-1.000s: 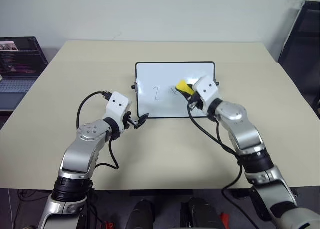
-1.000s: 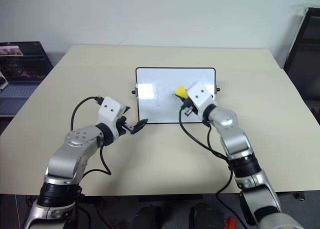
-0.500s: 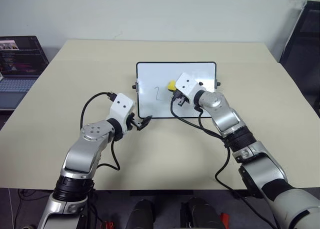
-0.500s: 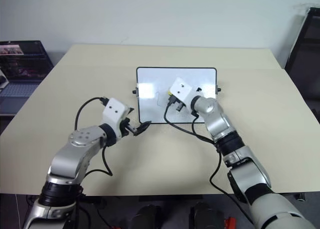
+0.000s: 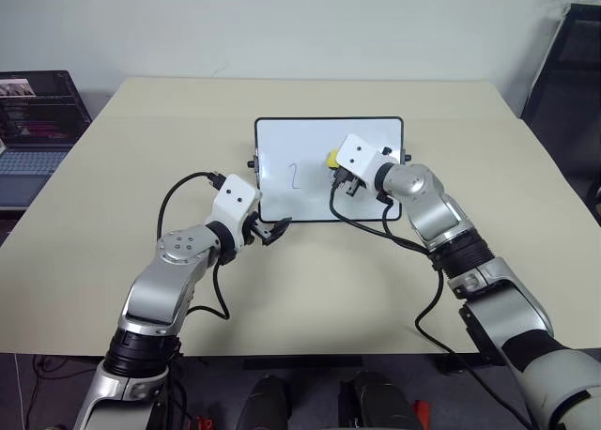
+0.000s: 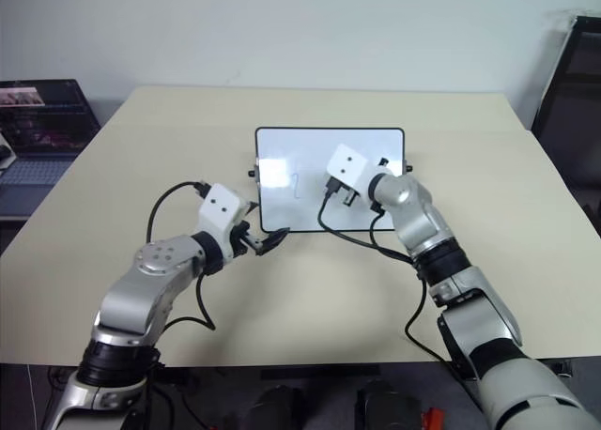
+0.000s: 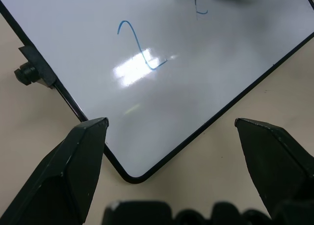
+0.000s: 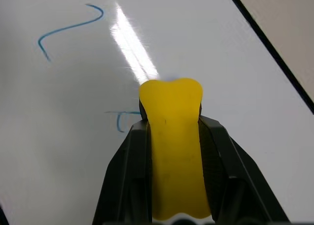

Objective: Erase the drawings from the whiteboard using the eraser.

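The right claw (image 8: 171,131) pinched the eraser (image 8: 172,136); the left claw (image 7: 169,131) stood open. Unbraced, the whiteboard (image 5: 282,186) might slide, leaving drawings (image 7: 140,48) smeared.

Left end effector (image 7: 169,129) spread wide, its two black fingers (image 7: 73,161) either side of the whiteboard's (image 7: 196,77) rounded corner, which lies on the beige tabletop (image 7: 265,87). A blue "2" (image 7: 140,45) sits on the glossy surface, a smaller blue fragment (image 7: 200,10) beyond it under a dark shape, and a black side knob (image 7: 27,73) juts from the frame.
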Robot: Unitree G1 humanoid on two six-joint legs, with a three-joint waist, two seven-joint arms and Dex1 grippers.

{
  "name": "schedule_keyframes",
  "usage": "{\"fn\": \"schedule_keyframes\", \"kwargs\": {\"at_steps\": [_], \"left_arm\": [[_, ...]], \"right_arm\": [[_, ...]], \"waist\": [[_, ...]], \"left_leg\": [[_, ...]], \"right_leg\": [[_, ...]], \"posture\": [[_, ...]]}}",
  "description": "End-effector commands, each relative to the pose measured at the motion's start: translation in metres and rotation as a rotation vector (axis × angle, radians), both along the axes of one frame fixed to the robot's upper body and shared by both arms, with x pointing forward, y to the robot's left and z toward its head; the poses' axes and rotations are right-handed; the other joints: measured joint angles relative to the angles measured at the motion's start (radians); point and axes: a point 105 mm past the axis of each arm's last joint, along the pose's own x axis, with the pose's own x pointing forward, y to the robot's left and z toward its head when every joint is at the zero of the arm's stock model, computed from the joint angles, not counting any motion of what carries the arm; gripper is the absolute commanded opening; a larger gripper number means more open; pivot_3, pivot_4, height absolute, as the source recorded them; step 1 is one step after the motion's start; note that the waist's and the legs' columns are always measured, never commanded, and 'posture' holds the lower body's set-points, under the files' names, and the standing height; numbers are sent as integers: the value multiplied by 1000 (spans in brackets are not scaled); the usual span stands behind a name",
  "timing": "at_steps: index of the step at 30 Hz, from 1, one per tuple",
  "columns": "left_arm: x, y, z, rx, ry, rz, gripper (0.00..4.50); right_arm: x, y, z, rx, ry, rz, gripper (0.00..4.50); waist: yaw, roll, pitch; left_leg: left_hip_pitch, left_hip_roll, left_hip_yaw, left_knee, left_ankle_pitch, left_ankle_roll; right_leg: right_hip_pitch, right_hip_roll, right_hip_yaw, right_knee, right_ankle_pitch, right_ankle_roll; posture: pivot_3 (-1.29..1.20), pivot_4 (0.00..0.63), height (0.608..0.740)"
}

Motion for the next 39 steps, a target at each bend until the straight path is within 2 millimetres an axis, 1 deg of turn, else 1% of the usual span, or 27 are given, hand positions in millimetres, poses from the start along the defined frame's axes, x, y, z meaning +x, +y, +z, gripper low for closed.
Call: {"fn": "schedule_keyframes", "kwargs": {"at_steps": [1, 3, 5, 6, 7, 9, 10, 12, 14, 16, 18, 23, 26, 27, 29, 31, 34, 37, 39], "left_arm": [[0, -4, 10, -6, -44, -21, 4500], [0, -4, 8, -9, -41, -22, 4500], [0, -5, 7, -10, -39, -23, 4500], [0, -5, 7, -11, -39, -24, 4500], [0, -6, 7, -11, -38, -25, 4500], [0, -6, 7, -11, -37, -28, 4500], [0, -6, 6, -12, -36, -29, 4500], [-1, -6, 6, -12, -35, -30, 4500], [-1, -6, 5, -12, -33, -31, 4500], [-1, -7, 4, -13, -32, -33, 4500], [-2, -7, 4, -14, -30, -34, 4500], [-3, -7, 2, -16, -29, -34, 4500], [-3, -7, 3, -17, -29, -34, 4500], [-3, -7, 3, -17, -29, -35, 4500], [-3, -8, 3, -18, -30, -35, 4500], [-2, -8, 4, -18, -30, -37, 4500], [-2, -9, 5, -17, -31, -39, 4500], [-2, -9, 5, -17, -31, -41, 4500], [-2, -10, 5, -17, -31, -42, 4500]], "right_arm": [[-8, -9, -16, -41, 76, 18, 976], [-22, -7, -34, -103, 152, 84, 976], [-29, -7, -41, -133, 178, 108, 976], [-28, -8, -40, -136, 168, 98, 976], [-26, -9, -38, -140, 147, 84, 976], [-16, -10, -25, -124, 72, 40, 976], [-11, -10, -15, -114, 22, 23, 976], [-7, -7, -3, -95, -31, 15, 976], [-6, -2, 5, -77, -58, 21, 976], [-5, 2, 8, -66, -69, 26, 976], [-6, 4, 4, -69, -49, 37, 976], [-19, 5, -18, -140, 49, 106, 976], [-24, 5, -23, -161, 78, 128, 976], [-24, 6, -22, -161, 73, 128, 976], [-19, 8, -12, -141, 23, 107, 976], [-10, 8, 7, -91, -71, 54, 976], [-2, 6, 23, -49, -150, 9, 976], [2, 5, 27, -28, -171, -11, 976], [3, 5, 23, -23, -150, -11, 976]], "waist": [[0, 0, 0], [1, 0, 0], [1, 0, 0], [1, 0, 0], [-1, 0, 0], [-2, 0, 0], [-2, 0, 0], [-2, 0, 0], [-1, 0, 0], [-1, 0, 0], [-1, 0, 0], [0, 0, 0], [-1, 0, 0], [-1, 0, 0], [-2, 0, 0], [-2, 0, 0], [-1, 0, 0], [-1, 0, 0], [-1, 0, 0]], "left_leg": [[0, 0, 0, 0, 0, 0], [0, 0, 0, 0, 0, 0], [0, 0, -1, 0, 0, 0], [0, 0, -1, 0, 0, 0], [0, 0, 0, 1, 0, 0], [1, 0, 0, 1, 0, 0], [2, 0, 0, 1, 0, 0], [2, 1, 0, 1, 1, -1], [1, 1, 0, 1, 1, -1], [1, 0, 0, 1, 1, -1], [0, 0, 0, 0, 1, -1], [0, 0, 0, -1, 1, -1], [0, 0, -1, -1, 1, -1], [0, 0, 0, -1, 1, -1], [0, 0, 0, -1, 1, -1], [0, 0, -1, -1, 1, -1], [0, 0, 0, -1, 1, -1], [0, 0, -1, -1, 1, -1], [-1, 0, -1, -2, 1, -1]], "right_leg": [[0, 0, 0, 0, 0, 0], [1, 0, 0, -1, 0, 0], [1, 0, 0, -1, 0, 0], [1, 0, 0, -1, 0, 0], [1, 0, 0, 0, 0, 0], [1, 0, 0, 0, 0, 0], [1, 0, 0, 0, 0, 0], [1, 1, 0, 0, 0, 0], [1, 1, 0, 0, 0, 0], [1, 0, 0, 0, 0, 0], [0, 0, 0, 0, 0, 0], [0, 0, 0, -2, 0, 0], [0, 0, 0, -2, 0, 0], [0, 0, 0, -1, 0, 0], [0, 0, 0, -1, 0, 0], [0, 0, 0, -1, 0, 0], [0, 0, 0, 0, 0, 0], [0, 0, 0, -1, 0, 0], [0, 0, 0, -2, 0, 0]], "posture": [[0, 150, 740], [0, 150, 740], [0, 150, 740], [0, 150, 740], [0, 150, 740], [0, 150, 740], [0, 150, 740], [0, 150, 740], [0, 150, 740], [0, 150, 740], [0, 150, 740], [0, 150, 740], [0, 150, 740], [0, 150, 740], [0, 150, 740], [0, 150, 740], [0, 150, 740], [0, 150, 740], [0, 150, 740]]}}
